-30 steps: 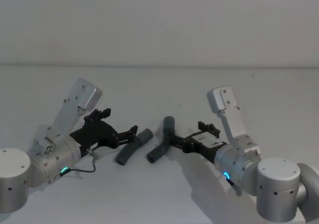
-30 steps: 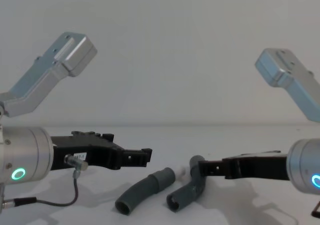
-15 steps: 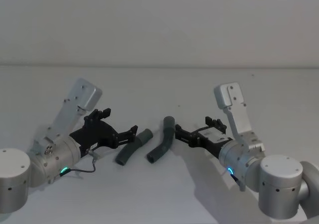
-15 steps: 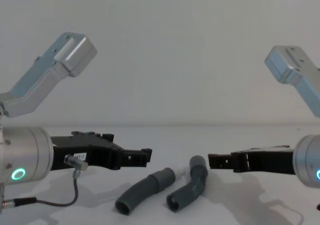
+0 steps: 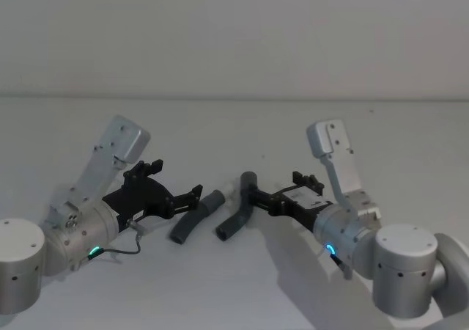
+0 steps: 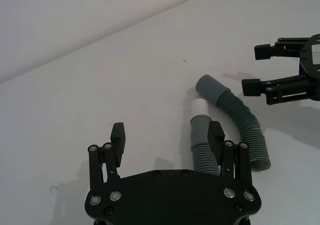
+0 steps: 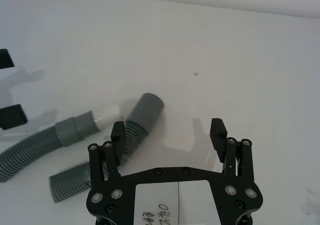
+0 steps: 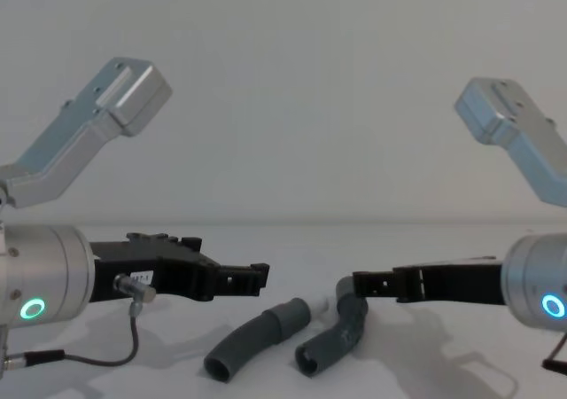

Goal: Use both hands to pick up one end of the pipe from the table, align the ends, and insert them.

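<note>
**Head view**
Bench (image 5: 220, 136): white; carries both pipe pieces at centre frame.
Left claw (image 5: 192, 199): left of centre, low over the bench, spread. Tips just beside the white-tipped pipe piece (image 5: 189, 221); nothing pinched.
Right claw (image 5: 253, 199): right of centre, spread. Tips at the upper part of the plain pipe piece (image 5: 236, 216).
Pieces: side by side on the bench, near each other but not joined.

**Chest view**
Left claw: reaches in from the left edge. Tips sit above and left of the white spigot (image 8: 315, 304), clear of it.
Right claw: reaches in from the right edge. Tips level with the plain cuff (image 8: 348, 289); cannot tell whether they touch it.
Spigot and plain cuff: close together, not inserted.

**Left wrist view**
Left claw fingers (image 6: 215, 133): wide apart. The white-tipped piece lies along the inner side of one finger, well apart from the other.
Right claw: farther off, spread, facing the plain cuff across a gap.

**Right wrist view**
Right claw fingers (image 7: 117, 133): wide apart. The plain piece runs past one finger, its cuff ahead of that fingertip, not gripped.
Spigot: points toward the plain piece, just short of it.
</note>
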